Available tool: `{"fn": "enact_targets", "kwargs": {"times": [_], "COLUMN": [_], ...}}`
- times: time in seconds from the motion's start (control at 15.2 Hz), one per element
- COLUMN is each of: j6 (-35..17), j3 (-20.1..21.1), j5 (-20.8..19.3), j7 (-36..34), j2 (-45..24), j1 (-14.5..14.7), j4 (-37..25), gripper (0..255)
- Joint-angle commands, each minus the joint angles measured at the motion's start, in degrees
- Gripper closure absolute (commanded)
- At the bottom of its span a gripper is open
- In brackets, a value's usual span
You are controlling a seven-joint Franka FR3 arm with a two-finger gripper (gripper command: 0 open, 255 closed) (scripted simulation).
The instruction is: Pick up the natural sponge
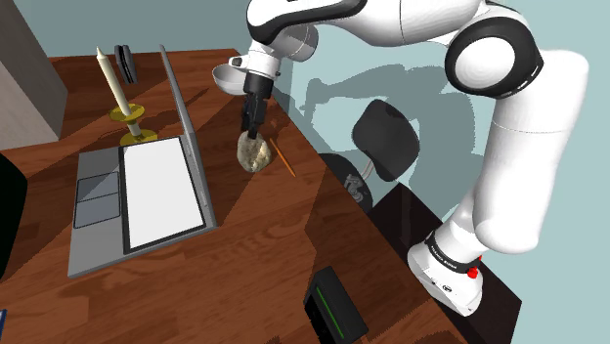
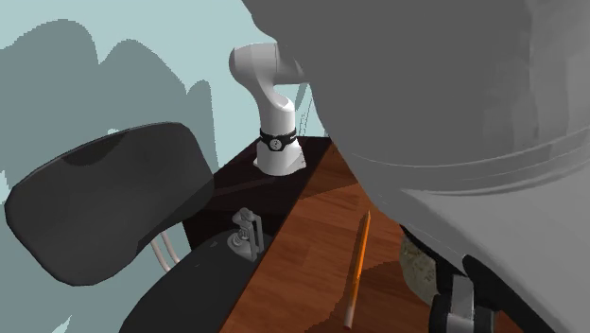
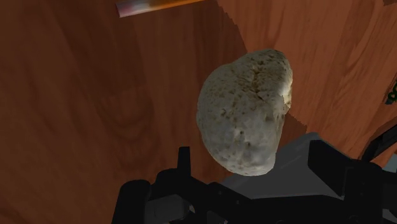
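The pale, pitted sponge [image 1: 254,152] [image 3: 245,111] sits on the brown wooden table [image 1: 254,264] just behind the upright screen of the open grey laptop [image 1: 147,191]. The black gripper [image 1: 251,129] [image 3: 252,147] comes down on it from above. Its fingers [image 3: 184,162] stand apart on either side of the sponge's near end, and we see neither one pressing on it, so the hand is released. The laptop's screen rises off to one side of the sponge and leaves the gripper clear space there. An orange pencil [image 1: 282,154] [image 2: 357,270] lies just past the sponge, on the side away from the laptop. A white candle [image 1: 109,83] in a yellow holder stands beyond the laptop's far end. A small black box [image 1: 332,308] lies off the laptop's near end, towards the table's edge. A black chair [image 1: 386,142] [image 2: 104,203] stands behind the laptop's screen, beyond the table.
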State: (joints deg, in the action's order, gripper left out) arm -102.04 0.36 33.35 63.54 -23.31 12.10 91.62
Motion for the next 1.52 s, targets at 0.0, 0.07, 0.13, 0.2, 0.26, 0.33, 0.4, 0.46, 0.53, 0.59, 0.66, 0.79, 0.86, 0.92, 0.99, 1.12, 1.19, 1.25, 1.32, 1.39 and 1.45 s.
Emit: {"fn": "enact_targets", "kwargs": {"times": [0.0,0.07,0.13,0.2,0.26,0.33,0.4,0.46,0.53,0.59,0.66,0.79,0.86,0.92,0.99,1.12,1.19,1.25,1.32,1.39,1.45], "j6": [-1.08,-1.08,-1.09,-1.05,-1.03,-1.01,-1.00,-1.02,-1.02,-1.01,-1.03,-0.54,0.01,0.56,1.12,2.24,2.80,3.38,3.95,4.53,5.11], "j3": [0.05,0.05,0.05,0.04,0.04,0.04,0.04,0.05,0.05,0.05,0.05,0.02,0.01,-0.01,-0.02,-0.04,-0.05,-0.06,-0.07,-0.08,-0.09], "j5": [0.16,0.16,0.16,0.16,0.15,0.15,0.15,0.15,0.15,0.15,0.15,0.08,0.00,-0.07,-0.15,-0.28,-0.35,-0.41,-0.47,-0.52,-0.58], "j7": [0.55,0.55,0.57,0.56,0.54,0.53,0.51,0.51,0.51,0.50,0.49,0.23,-0.09,-0.41,-0.73,-1.38,-1.70,-2.03,-2.35,-2.68,-3.01], "j2": [-0.07,-0.07,-0.02,0.01,0.03,0.00,-0.03,-0.03,0.02,0.04,0.06,0.18,0.43,0.65,0.87,1.28,1.47,1.64,1.81,1.97,2.11], "j1": [0.11,0.11,0.11,0.10,0.10,0.10,0.10,0.11,0.11,0.12,0.13,0.09,0.06,0.03,0.01,-0.06,-0.09,-0.12,-0.16,-0.19,-0.23], "j4": [1.11,1.11,1.18,1.16,1.16,1.11,1.06,1.08,1.12,1.14,1.17,0.74,0.36,-0.06,-0.47,-1.35,-1.81,-2.29,-2.78,-3.29,-3.81], "gripper": [0,0,255,255,255,255,255,255,255,255,255,255,255,255,255,255,255,255,255,255,255]}}
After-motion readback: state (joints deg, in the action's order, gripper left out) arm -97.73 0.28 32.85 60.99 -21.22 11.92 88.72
